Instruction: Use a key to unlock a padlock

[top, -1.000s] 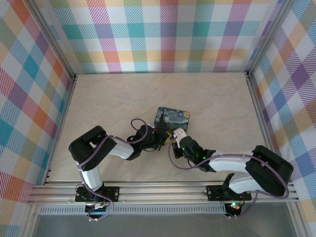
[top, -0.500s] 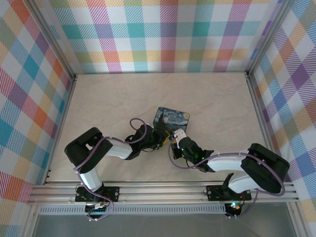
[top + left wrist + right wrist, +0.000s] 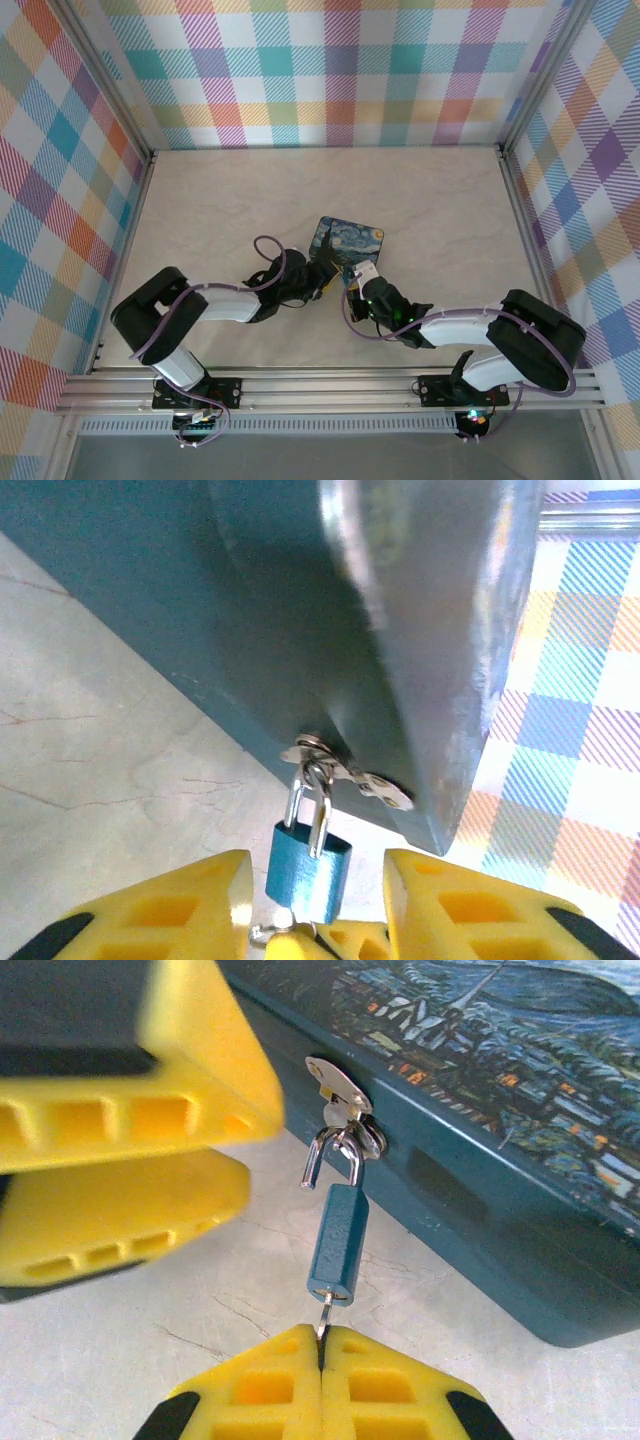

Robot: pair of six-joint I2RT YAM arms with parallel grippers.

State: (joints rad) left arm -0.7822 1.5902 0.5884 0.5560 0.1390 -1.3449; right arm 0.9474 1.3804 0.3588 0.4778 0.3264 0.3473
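Leftward swung my left arm's elbow, drawing the left end effector back, jaws wide either side of the padlock; it hung from the hasp of the tin, long axis pointing straight at my right end effector, clamped on the inserted key.

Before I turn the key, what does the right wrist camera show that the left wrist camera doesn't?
Right wrist alone: the painted top of the tin, and the key plainly gripped in the shut right end effector, running up into the padlock from below. Left wrist alone: the left end effector open, one finger on each side of the padlock with gaps, and the plaid wall past the tin's corner. Both: the blue padlock hanging from the tin's hasp, with the table beneath.
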